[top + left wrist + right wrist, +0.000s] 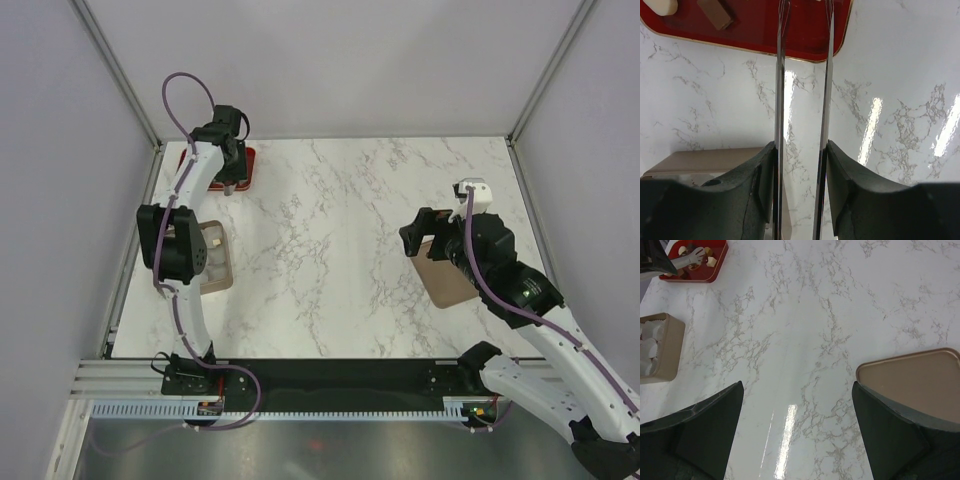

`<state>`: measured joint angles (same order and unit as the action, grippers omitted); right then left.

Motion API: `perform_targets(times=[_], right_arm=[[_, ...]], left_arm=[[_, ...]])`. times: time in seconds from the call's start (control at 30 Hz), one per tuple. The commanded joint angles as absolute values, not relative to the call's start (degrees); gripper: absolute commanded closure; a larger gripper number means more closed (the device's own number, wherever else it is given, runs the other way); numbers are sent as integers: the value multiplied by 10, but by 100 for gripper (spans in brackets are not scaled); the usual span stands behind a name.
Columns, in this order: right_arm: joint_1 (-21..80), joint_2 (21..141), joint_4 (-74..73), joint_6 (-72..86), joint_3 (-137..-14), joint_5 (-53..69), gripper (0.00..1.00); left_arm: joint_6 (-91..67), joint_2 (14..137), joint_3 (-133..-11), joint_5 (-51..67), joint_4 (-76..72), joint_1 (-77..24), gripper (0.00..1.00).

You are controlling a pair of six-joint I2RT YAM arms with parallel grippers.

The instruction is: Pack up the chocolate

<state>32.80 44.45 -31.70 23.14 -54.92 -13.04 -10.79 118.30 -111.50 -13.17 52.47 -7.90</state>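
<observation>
Only starting. Hovering left gripper [228, 186] at shiny red tray [740, 37], grip impossible to tell. Holding right gripper [797, 385] released. Leaving small cream and brown chocolate pieces [715, 13] unpacked there.

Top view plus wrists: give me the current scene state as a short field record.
left gripper: open, fingers reaching over the red tray; tips cut off by the frame
right gripper: open, empty, above the table at the box lid's edge
chocolate: cream and brown pieces on the red tray
tan box: table's left side, white paper cups inside
box lid: flat on the table's right side, apart from the tan box
</observation>
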Motion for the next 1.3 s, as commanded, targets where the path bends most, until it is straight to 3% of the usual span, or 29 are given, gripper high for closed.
perform_targets(times=[0.0, 1.27], right_arm=[[329, 443, -294, 231, -564, -149, 2], [329, 420, -296, 228, -544, -170, 2]], left_arm=[[-79, 1201, -1144, -145, 497, -82, 50], [-77, 1240, -1143, -142, 500, -78, 51]])
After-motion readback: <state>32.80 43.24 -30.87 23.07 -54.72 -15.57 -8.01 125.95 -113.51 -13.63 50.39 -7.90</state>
